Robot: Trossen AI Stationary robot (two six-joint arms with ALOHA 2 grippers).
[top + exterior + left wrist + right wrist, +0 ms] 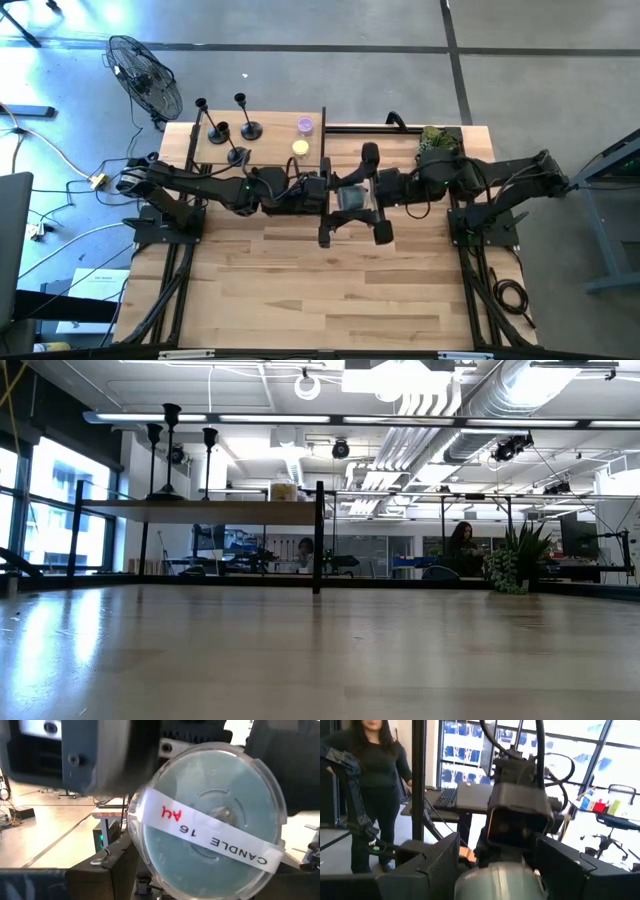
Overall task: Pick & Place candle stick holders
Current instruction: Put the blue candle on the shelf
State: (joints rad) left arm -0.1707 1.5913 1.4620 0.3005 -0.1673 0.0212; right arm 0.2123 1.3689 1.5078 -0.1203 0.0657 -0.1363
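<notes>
Across the near half of the tabletop [330, 290] we see only bare planks. At its middle the two arms meet end to end around a clear round container [207, 827] whose lid carries a strip reading "CANDLE 16" and a red "A4". The right claw [495, 870] has that container lying between its two fingers, and we cannot tell whether it is grasping it. The left claw [322, 190] is right at the container with the lid facing its camera, and we cannot tell whether it grips it or merely meets it.

Farther back on the left, a raised shelf [200, 512] carries the three candle stick holders [238, 153]. They stand upright, close together and well apart from both claws. Two small items, one purple [305, 125] and one yellow [300, 148], sit near the shelf's right end. A potted plant [435, 140] stands at the far right.

Neither claw holds a holder, and both arms are taken up with the container. We cannot say whether the shelf is the holders' start or their goal, so we cannot tell whether the placing is finished or not yet begun.
</notes>
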